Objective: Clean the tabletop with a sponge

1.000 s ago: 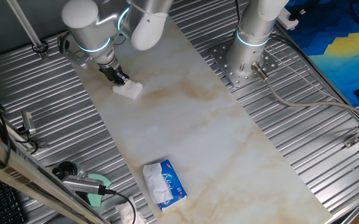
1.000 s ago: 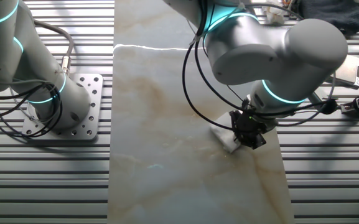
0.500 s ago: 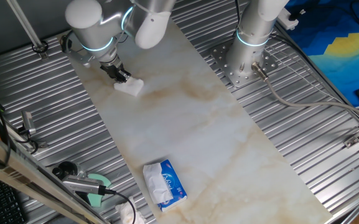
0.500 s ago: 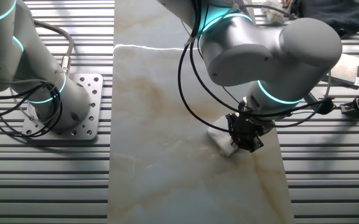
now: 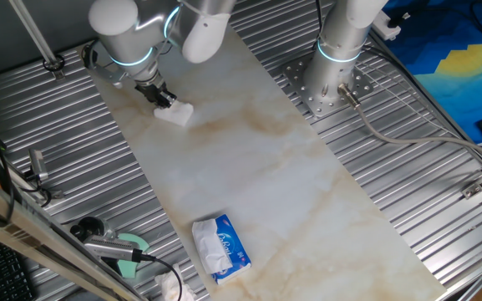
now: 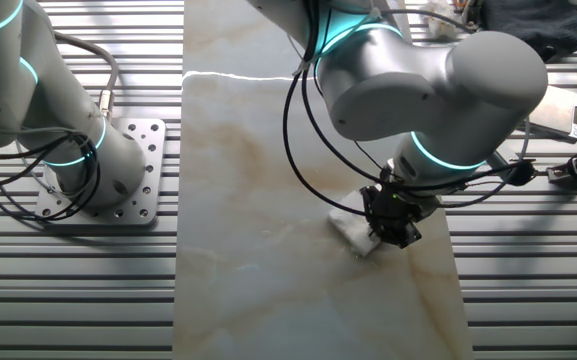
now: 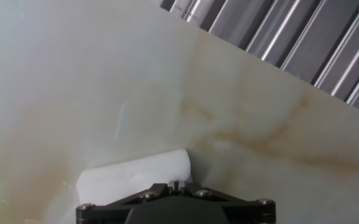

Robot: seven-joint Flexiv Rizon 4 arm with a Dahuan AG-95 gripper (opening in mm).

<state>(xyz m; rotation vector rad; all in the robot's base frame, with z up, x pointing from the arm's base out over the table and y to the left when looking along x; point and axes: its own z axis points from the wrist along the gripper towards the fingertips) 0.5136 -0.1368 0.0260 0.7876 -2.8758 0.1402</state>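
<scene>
One black two-finger gripper [image 5: 164, 98] is clamped on the small soft white rectangular sponge [image 5: 175, 114], pressing it flat against the long glossy white marble-look tabletop [image 5: 274, 176] near its far left end. Wiping looks under way; next comes a slow creep toward the far end, away from the blue-and-white tissue pack [image 5: 220, 247].
</scene>
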